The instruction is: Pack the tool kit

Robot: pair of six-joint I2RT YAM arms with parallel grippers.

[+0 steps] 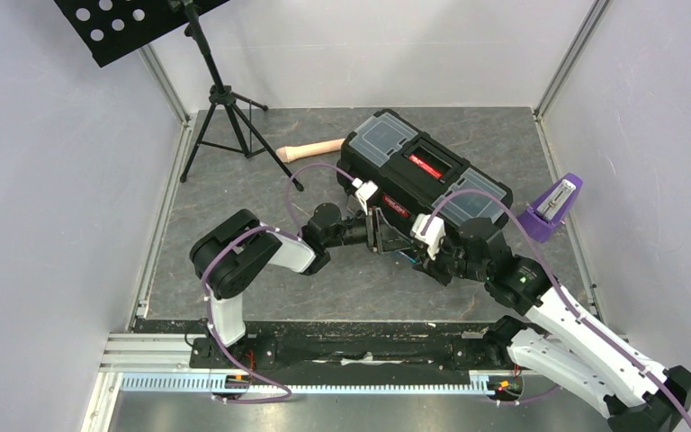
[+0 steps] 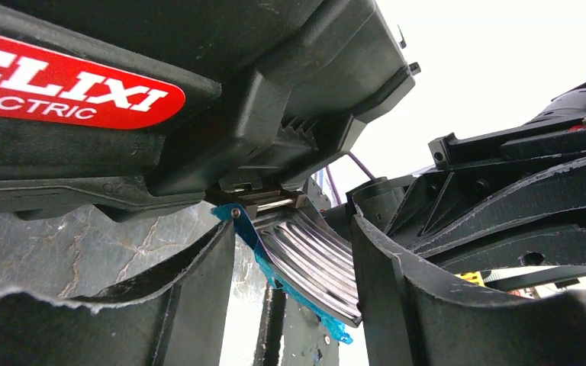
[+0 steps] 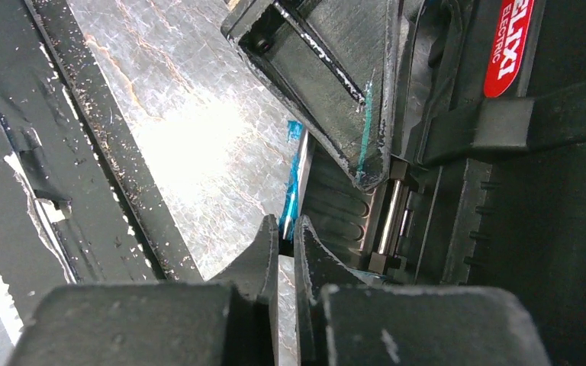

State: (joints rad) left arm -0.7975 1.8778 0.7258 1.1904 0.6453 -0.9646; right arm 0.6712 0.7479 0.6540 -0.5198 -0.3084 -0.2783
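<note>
Black left gripper [image 2: 291, 232] astride blue latch [image 2: 309, 263]

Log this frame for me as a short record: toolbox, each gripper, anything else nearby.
toolbox: black, lid down, set at an angle on the table
left gripper: open, fingers either side of a latch flap that angles out from the box
right gripper: fingers nearly together at a blue latch edge; grip unclear, and it may be the same latch
pliers, screwdrivers: not in view
nearby: beige handle at the box's left end, purple object at its right end, tripod stand far left
</note>
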